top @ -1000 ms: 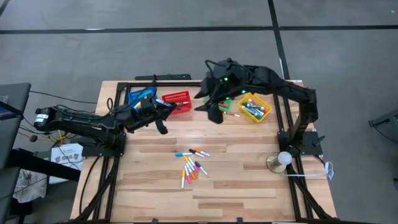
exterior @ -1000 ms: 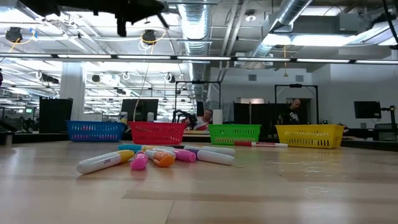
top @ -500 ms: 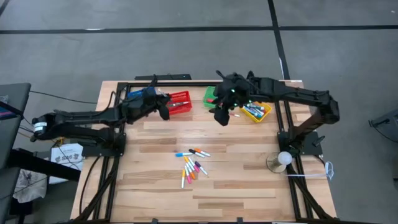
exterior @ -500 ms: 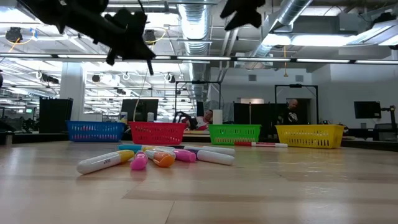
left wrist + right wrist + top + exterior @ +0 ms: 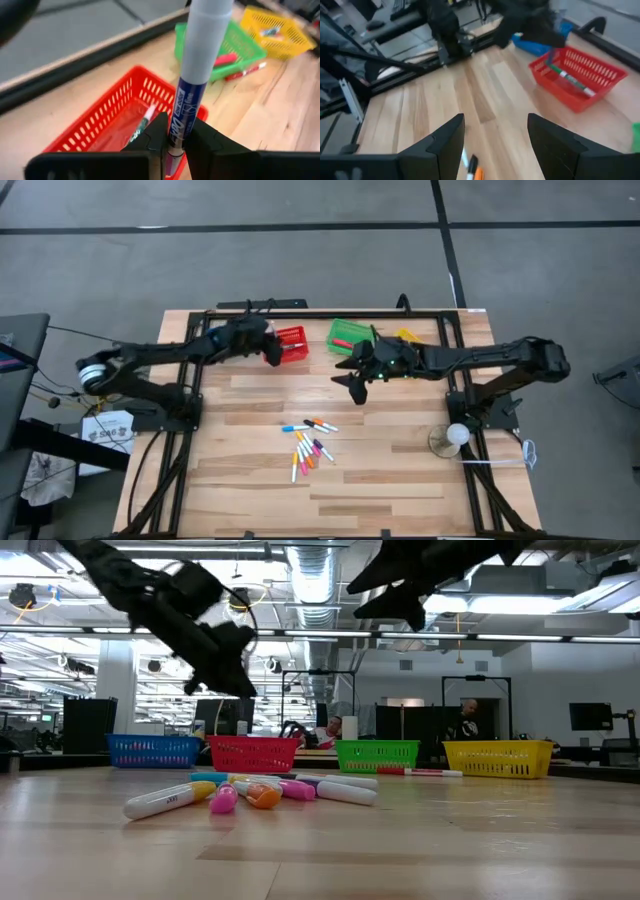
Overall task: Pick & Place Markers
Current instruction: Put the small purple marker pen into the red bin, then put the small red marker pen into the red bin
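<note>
Purple-capped and white-bodied, a marker (image 5: 192, 95) stood clenched between the fingers of the left hand (image 5: 271, 350) directly over the red basket (image 5: 127, 117), which already held one marker (image 5: 141, 125). The right hand (image 5: 355, 379) hung with its fingers spread and nothing between them above bare wood near the green basket (image 5: 348, 333). A loose cluster of markers (image 5: 309, 446) lay mid-worktop (image 5: 400, 480), well apart from both hands. The yellow basket (image 5: 498, 757) stood at the row's end.
</note>
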